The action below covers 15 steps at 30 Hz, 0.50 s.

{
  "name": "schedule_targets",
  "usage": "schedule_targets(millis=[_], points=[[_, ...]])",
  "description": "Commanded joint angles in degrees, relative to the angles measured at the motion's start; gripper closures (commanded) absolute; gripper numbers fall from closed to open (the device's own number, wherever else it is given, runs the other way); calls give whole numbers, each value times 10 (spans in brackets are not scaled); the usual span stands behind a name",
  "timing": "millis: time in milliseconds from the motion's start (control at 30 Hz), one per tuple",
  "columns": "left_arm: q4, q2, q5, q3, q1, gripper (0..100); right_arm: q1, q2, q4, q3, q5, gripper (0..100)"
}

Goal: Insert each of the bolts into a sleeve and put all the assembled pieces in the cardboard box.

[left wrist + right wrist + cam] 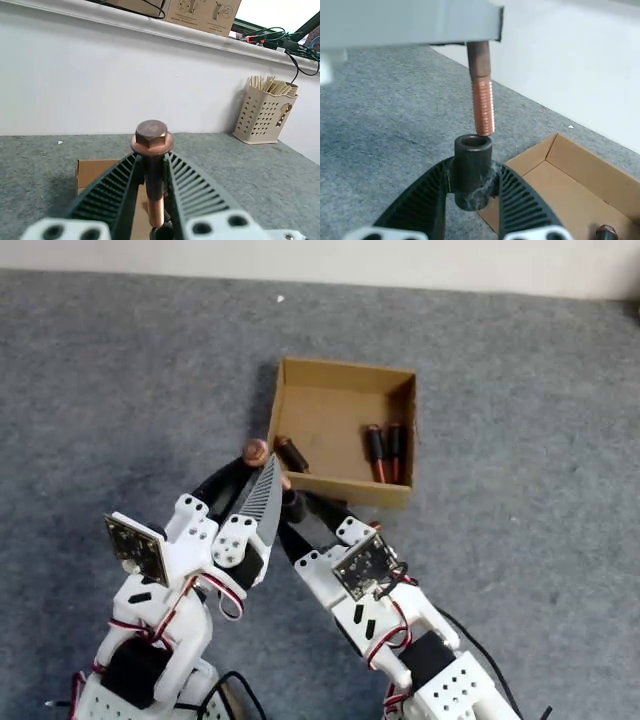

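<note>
The left gripper (pixel 151 167) is closed on a copper-coloured bolt (pixel 152 137), its ribbed fingers (pixel 117 187) pressing the smooth shank from both sides while the hexagonal head stands clear above the fingertips. Right beside it, the right gripper (pixel 472 192) clamps a dark sleeve (pixel 472 167) around its lower half, with the open mouth facing up toward the bolt. The bolt's threaded end hangs right at the sleeve's rim; it is not possible to tell whether the tip touches it. In the high view the 2 grippers meet over the grey tabletop (pixel 520 370), just in front of the near left corner of the cardboard box (pixel 345 485).

The box sits open beyond the grippers and holds 3 assembled pieces: 1 (pixel 291 454) lies at an angle in the near left corner, and 2 (pixel 386 452) lie side by side against the right wall, their dark sleeves toward the far side and copper ends toward the near wall.

Farther off, in the left wrist view, a pale perforated basket (pixel 264 117) full of thin sticks stands on the tabletop against a white wall (pixel 125 75).
</note>
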Motion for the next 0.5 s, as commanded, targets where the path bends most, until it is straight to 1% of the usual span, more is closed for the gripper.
schedule_targets(millis=[0, 133, 233, 333, 467], points=[[-32, -1, 4, 15, 14, 994, -7, -15, -1, 73, 20, 994], [-37, -3, 6, 15, 18, 994, -4, -15, -1, 73, 80, 994], [-22, -4, 6, -6, 18, 994, -3, -15, -1, 73, 77, 994], [21, -4, 7, -37, 18, 994, -3, -11, 0, 73, 76, 994], [70, -4, 7, -80, 18, 994, 13, -11, 0, 73, 55, 994]])
